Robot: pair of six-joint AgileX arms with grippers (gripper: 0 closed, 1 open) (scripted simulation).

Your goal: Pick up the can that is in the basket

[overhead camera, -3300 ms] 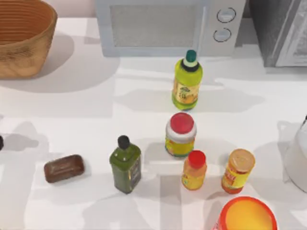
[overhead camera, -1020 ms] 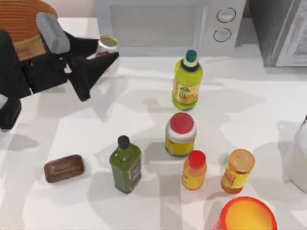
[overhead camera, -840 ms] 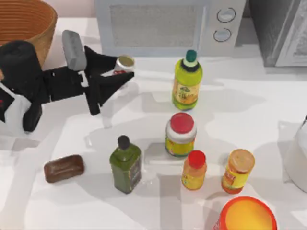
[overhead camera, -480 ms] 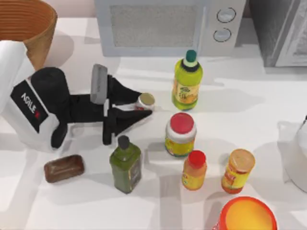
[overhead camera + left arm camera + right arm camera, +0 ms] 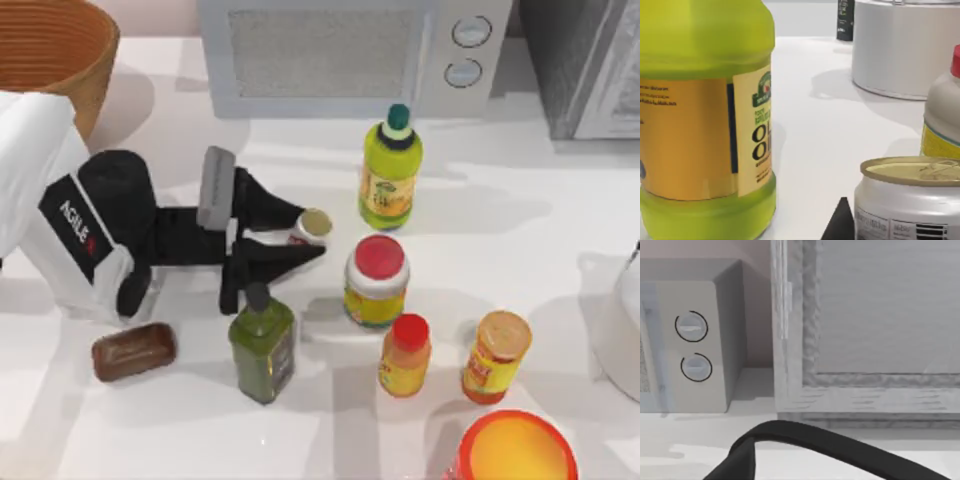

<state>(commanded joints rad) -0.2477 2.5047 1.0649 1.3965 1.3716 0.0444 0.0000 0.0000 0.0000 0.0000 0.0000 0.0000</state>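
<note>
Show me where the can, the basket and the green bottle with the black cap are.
can [image 5: 315, 224], top view, round cream top
basket [image 5: 80, 75], top view, woven outer wall
green bottle [image 5: 263, 350], top view, its body

basket [image 5: 60, 50] cut off, can [image 5: 308, 229] sides hidden

Bottles [image 5: 389, 172], jars [image 5: 376, 281], microwave [image 5: 340, 55]

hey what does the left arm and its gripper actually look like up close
The left arm has a white shell that gives way to black segments, with "AGILEX" in white lettering beside a small red mark. A grey block sits at the wrist. The left gripper is matte black, with two long tapering wedge-shaped fingers.
</note>
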